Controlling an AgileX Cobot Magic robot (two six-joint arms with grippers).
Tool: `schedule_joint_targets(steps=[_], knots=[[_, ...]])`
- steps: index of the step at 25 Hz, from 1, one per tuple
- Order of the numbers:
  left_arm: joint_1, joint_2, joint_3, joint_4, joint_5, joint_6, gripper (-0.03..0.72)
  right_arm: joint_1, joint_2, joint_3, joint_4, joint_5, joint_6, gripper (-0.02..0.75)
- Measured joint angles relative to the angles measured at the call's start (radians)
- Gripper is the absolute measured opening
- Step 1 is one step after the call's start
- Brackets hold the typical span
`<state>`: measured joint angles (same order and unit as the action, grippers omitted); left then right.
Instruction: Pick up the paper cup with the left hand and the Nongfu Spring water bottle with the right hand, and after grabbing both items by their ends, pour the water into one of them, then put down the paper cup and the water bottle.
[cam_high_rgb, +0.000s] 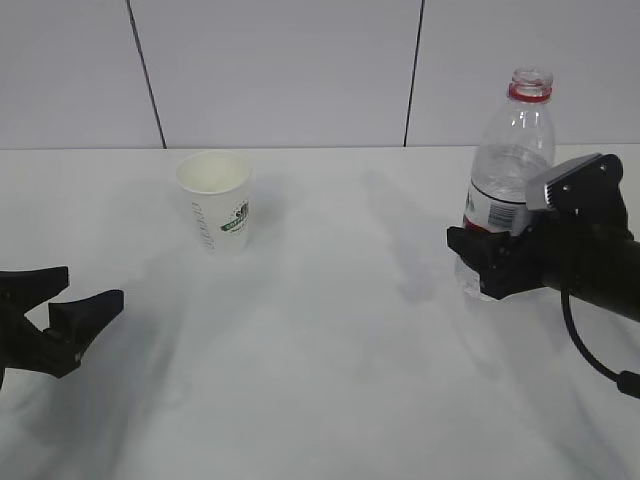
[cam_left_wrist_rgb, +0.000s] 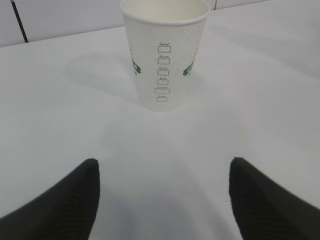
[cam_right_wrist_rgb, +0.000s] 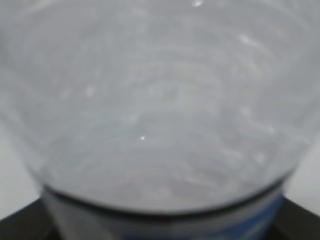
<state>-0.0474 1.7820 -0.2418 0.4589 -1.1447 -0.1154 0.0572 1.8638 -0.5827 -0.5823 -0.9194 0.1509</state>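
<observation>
The right gripper sits around the lower body of the Nongfu Spring water bottle, which stands upright at the desk's right; whether it is clamped on it cannot be told. The left gripper, jaws apart, hovers near-left, well short of the upright paper cup.

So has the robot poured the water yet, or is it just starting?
Just starting. The right gripper is around the clear ribbed plastic bottle, which stands upright; whether it grips yet is unclear. The left gripper is open, short of the white dimpled paper cup. Still left: grabbing the cup, lifting both, pouring and setting them down.
</observation>
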Motion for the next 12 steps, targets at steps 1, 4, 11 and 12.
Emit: schedule_joint_targets(steps=[1, 4, 11, 12], knots=[[0.000, 0.000, 0.000, 0.000, 0.000, 0.000, 0.592, 0.000, -0.023, 0.015, 0.000, 0.003, 0.000, 0.500], [0.000, 0.000, 0.000, 0.000, 0.000, 0.000, 0.592, 0.000, -0.088, 0.057, 0.006, 0.012, 0.000, 0.500], [0.000, 0.000, 0.000, 0.000, 0.000, 0.000, 0.591, 0.000, -0.258, 0.154, 0.016, 0.073, 0.000, 0.499], [0.000, 0.000, 0.000, 0.000, 0.000, 0.000, 0.591, 0.000, -0.283, 0.167, 0.019, 0.079, 0.000, 0.498]])
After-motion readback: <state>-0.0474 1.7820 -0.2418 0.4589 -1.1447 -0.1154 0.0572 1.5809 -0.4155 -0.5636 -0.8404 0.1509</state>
